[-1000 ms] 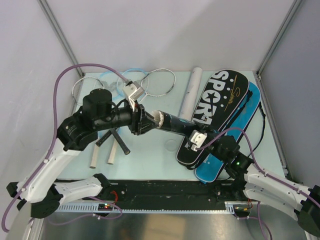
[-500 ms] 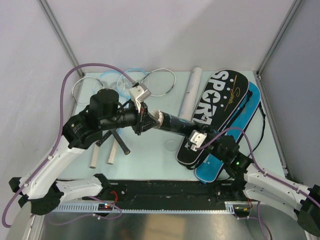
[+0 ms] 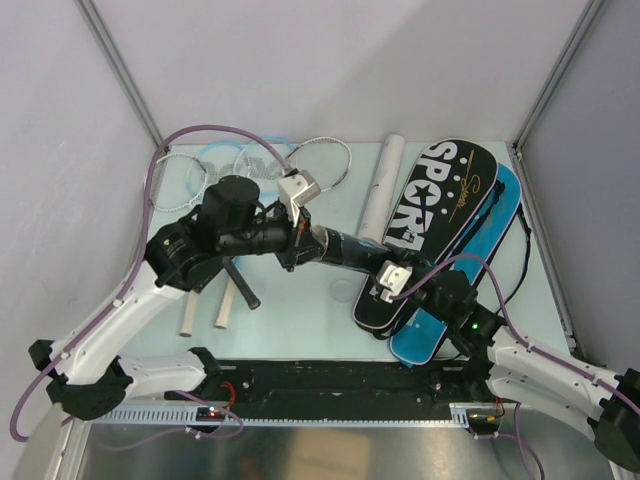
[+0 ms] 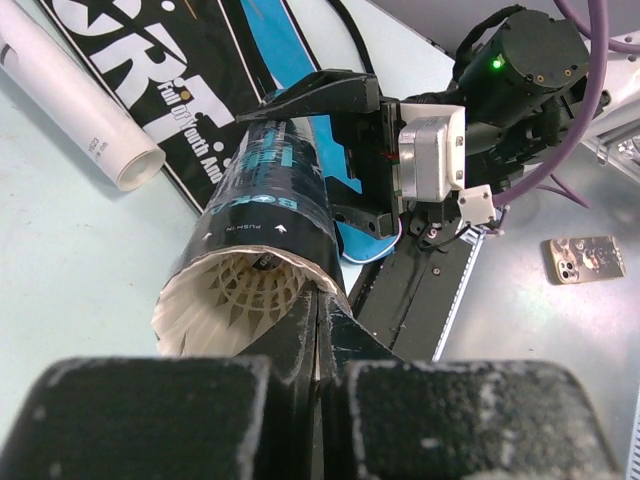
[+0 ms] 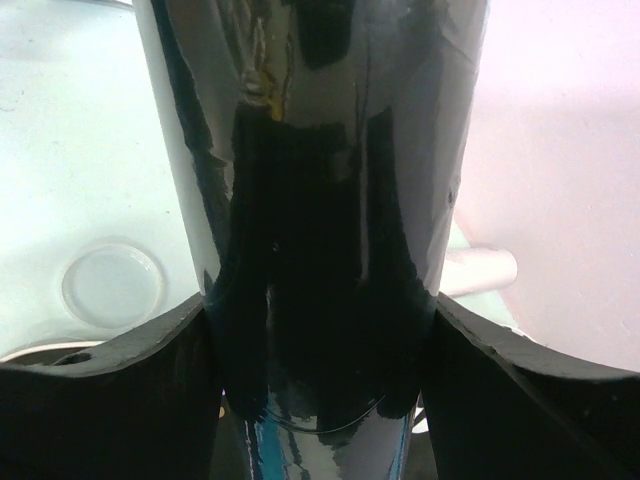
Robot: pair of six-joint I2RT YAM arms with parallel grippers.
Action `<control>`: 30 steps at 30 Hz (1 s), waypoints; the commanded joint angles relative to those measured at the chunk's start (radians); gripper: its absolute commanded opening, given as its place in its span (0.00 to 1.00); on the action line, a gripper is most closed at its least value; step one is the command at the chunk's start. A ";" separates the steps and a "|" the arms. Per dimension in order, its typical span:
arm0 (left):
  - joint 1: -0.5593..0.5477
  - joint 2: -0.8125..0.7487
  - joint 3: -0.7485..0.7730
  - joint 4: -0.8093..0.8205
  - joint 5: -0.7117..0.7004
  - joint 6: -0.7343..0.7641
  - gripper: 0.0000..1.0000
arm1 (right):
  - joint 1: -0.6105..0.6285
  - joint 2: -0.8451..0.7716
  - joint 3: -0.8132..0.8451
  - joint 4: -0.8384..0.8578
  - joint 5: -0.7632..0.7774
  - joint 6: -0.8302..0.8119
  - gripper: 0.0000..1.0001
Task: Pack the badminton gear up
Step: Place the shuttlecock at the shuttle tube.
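The pale green counter (image 3: 300,325) carries a white tube (image 3: 379,190) just beside the blue bag (image 3: 425,338), which has the black bag (image 3: 440,200) on top. Racket heads (image 3: 325,152) lie at the far left, and a clear round lid (image 3: 342,291) lies near the middle.

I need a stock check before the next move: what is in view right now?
black tube: one, black, held between both grippers.
shuttlecock: one visible, white, inside the black tube's open end.
white tube: one, white, lying far middle, beside the bags.
black "SPORT" bag: one, far right, on top of the blue bag.
blue bag: one, blue, under the black one.
rackets: four handles, two pale and two black, left side, partly under the left arm.
lid: one, clear, on the table near the bags.
left gripper: fingers closed at the tube's open end.
right gripper: clamped on the black tube.
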 commanded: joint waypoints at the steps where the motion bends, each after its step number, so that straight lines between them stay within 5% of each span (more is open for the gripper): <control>1: -0.023 0.013 -0.012 0.025 0.016 -0.002 0.00 | 0.018 -0.003 0.056 0.134 -0.030 -0.011 0.34; 30: -0.027 0.030 -0.129 0.117 0.010 -0.030 0.00 | 0.018 0.001 0.055 0.153 -0.066 0.011 0.34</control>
